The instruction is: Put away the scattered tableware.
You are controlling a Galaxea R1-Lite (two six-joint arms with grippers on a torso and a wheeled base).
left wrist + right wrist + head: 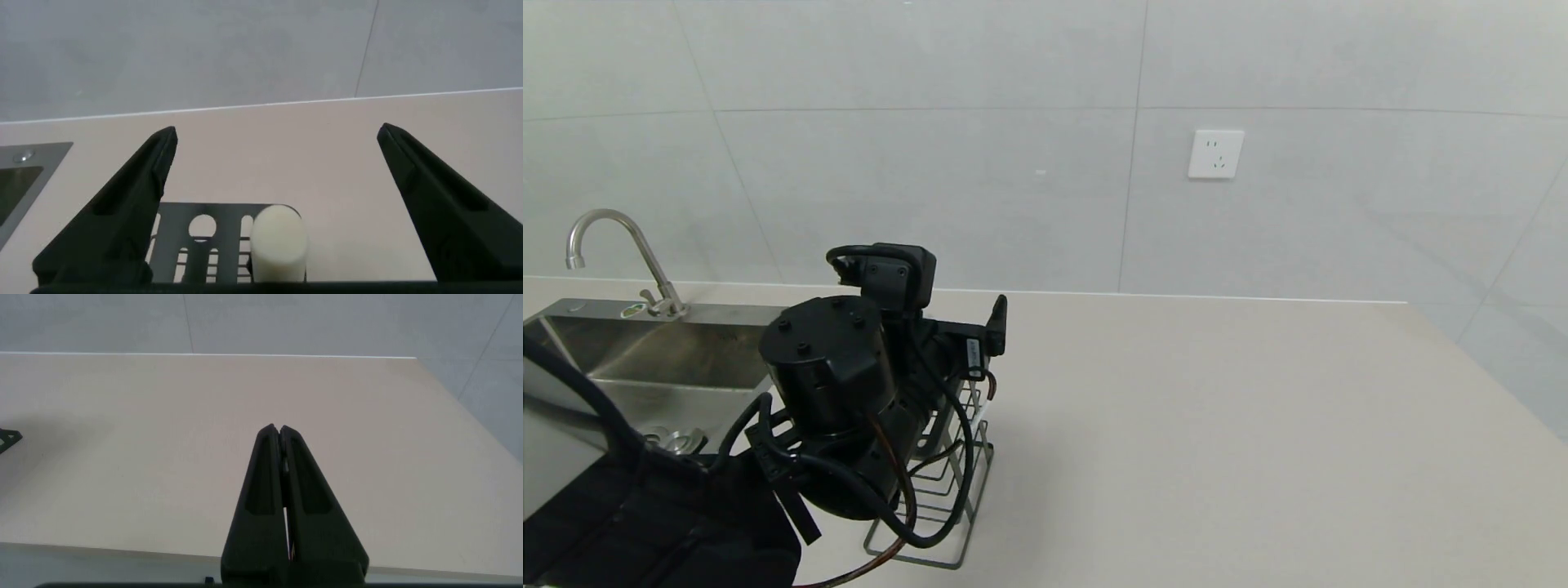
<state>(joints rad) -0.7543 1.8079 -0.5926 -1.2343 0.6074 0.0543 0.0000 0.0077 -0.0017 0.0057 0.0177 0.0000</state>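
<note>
Nothing is legible: the small sticker (631, 310) on the sink rim (727, 314) and the white tag (973, 356) on the left arm (827, 359) are too small to read.

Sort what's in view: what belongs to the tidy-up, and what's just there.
Job:
wire rack
cream rod-shaped piece at the rack, likely a utensil handle
left gripper, open, fingers either side of that piece, apart from it

Just there:
sink
tap
wall socket
right gripper, shut, over the counter
</note>
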